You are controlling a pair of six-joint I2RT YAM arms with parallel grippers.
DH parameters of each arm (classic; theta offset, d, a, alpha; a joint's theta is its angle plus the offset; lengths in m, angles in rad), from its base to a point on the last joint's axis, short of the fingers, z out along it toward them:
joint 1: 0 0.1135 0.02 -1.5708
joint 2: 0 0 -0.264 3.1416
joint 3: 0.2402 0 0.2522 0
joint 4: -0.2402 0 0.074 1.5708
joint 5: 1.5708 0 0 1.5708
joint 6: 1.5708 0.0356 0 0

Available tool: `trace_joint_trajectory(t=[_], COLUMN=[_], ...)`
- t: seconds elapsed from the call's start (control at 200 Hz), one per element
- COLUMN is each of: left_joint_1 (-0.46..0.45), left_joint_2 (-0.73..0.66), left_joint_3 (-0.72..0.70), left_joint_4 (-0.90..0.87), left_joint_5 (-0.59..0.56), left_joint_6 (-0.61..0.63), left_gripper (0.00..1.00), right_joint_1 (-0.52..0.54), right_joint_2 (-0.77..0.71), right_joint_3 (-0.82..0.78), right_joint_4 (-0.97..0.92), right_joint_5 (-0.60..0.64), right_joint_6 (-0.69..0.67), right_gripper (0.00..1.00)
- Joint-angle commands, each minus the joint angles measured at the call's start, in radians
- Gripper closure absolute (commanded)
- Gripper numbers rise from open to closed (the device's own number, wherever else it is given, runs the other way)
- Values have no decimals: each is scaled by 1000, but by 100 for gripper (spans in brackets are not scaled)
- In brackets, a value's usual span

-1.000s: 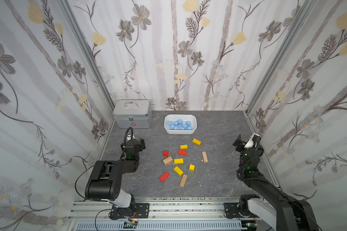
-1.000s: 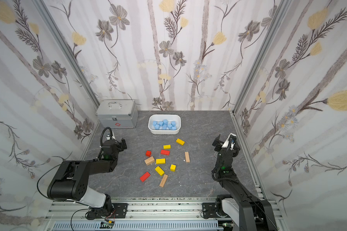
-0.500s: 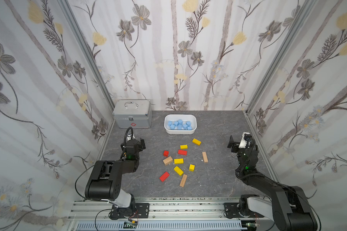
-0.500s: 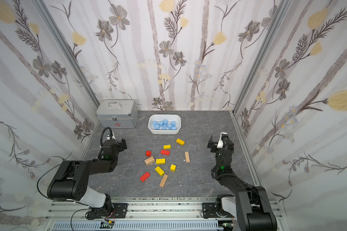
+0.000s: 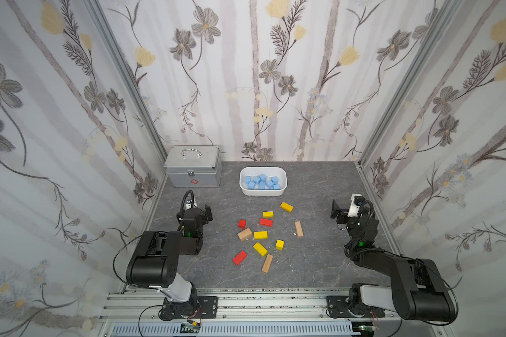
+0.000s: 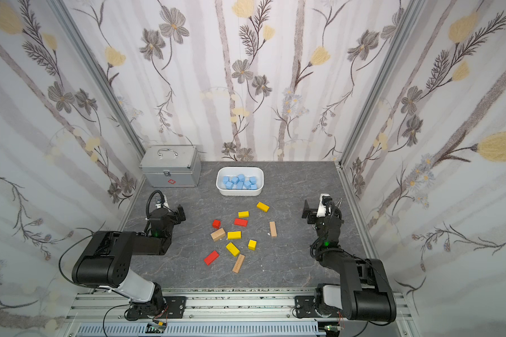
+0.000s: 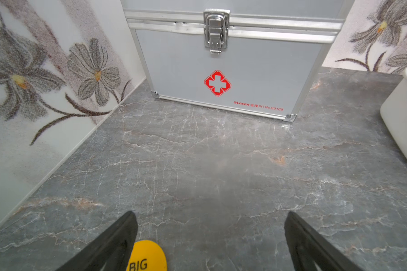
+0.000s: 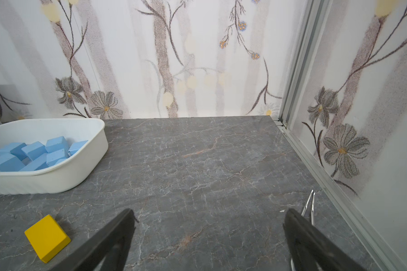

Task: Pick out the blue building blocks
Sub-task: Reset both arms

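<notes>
Bimanual workspace seen from above, read from left to right. The left end effector (image 7: 209, 215) hovers low over the bare grey table (image 5: 319, 189), its jaws spread wide and holding nothing; it faces a silver metal case (image 5: 193, 169) with a red cross emblem, latched shut in the far left corner. Just beside the case, near the back wall, stands a white tub (image 5: 263, 192). All the blue building blocks (image 5: 262, 182) lie heaped inside it, and both top views show them there. In front of the tub, loose on the middle of the table, are scattered the yellow blocks (image 5: 260, 235), red blocks (image 5: 265, 222) and tan blocks (image 5: 298, 229) — none stacked, most apart from one another. At the right side, the right end effector (image 8: 209, 211) is likewise released and empty, poised above bare table — well apart from the scattered blocks — with the tub and one yellow block visible in its wrist view.
</notes>
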Motion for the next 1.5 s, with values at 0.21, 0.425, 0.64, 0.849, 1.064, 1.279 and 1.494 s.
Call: trace_joint_trajectory(t=[0.21, 0.425, 0.64, 0.849, 1.064, 1.279, 1.494], left_joint_1=[4, 4, 4, 4, 4, 4, 4], left_joint_2=[1, 1, 0, 2, 2, 1, 5], left_joint_3=[1, 0, 1, 0, 0, 2, 3], left_joint_4=[60, 61, 62, 62, 61, 60, 60], left_joint_5=[11, 8, 9, 10, 9, 9, 28], left_joint_6=[-9, -9, -9, -8, -9, -9, -1], left_gripper=[0, 0, 0, 0, 0, 0, 0], right_joint_1=[-9, 17, 21, 21, 21, 21, 20], right_joint_2=[18, 13, 11, 9, 9, 9, 9], right_joint_3=[-3, -27, -33, -33, -33, -33, -33], right_joint_4=[115, 153, 164, 164, 164, 164, 164], right_joint_5=[34, 262, 301, 301, 300, 301, 302], right_joint_6=[40, 100, 110, 110, 110, 110, 110], right_gripper=[0, 0, 0, 0, 0, 0, 0])
